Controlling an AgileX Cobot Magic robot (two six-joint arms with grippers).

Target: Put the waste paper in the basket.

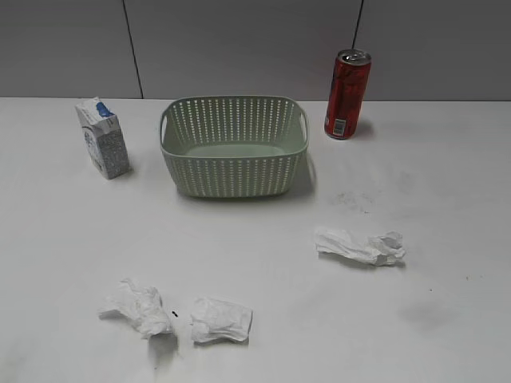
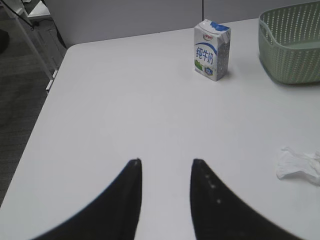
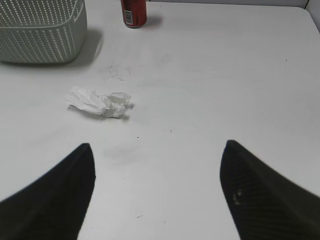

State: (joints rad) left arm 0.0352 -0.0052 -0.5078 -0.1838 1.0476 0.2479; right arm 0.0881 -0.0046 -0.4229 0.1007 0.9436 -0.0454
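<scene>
The sage-green slotted basket (image 1: 233, 148) stands at the back middle of the white table and holds nothing that I can see. Three crumpled white paper wads lie in front of it: one front left (image 1: 137, 306), one beside it (image 1: 220, 320), one to the right (image 1: 361, 246). Neither arm shows in the exterior view. My left gripper (image 2: 165, 162) is open and empty above bare table; a wad (image 2: 300, 165) lies to its right and the basket (image 2: 292, 45) is far right. My right gripper (image 3: 157, 146) is wide open and empty; the right wad (image 3: 99, 102) lies ahead to its left, the basket (image 3: 42, 30) beyond.
A white-and-blue milk carton (image 1: 103, 138) stands left of the basket, also in the left wrist view (image 2: 212, 50). A red drink can (image 1: 346, 94) stands right of the basket, also in the right wrist view (image 3: 134, 12). The table's left edge (image 2: 47, 107) drops to the floor.
</scene>
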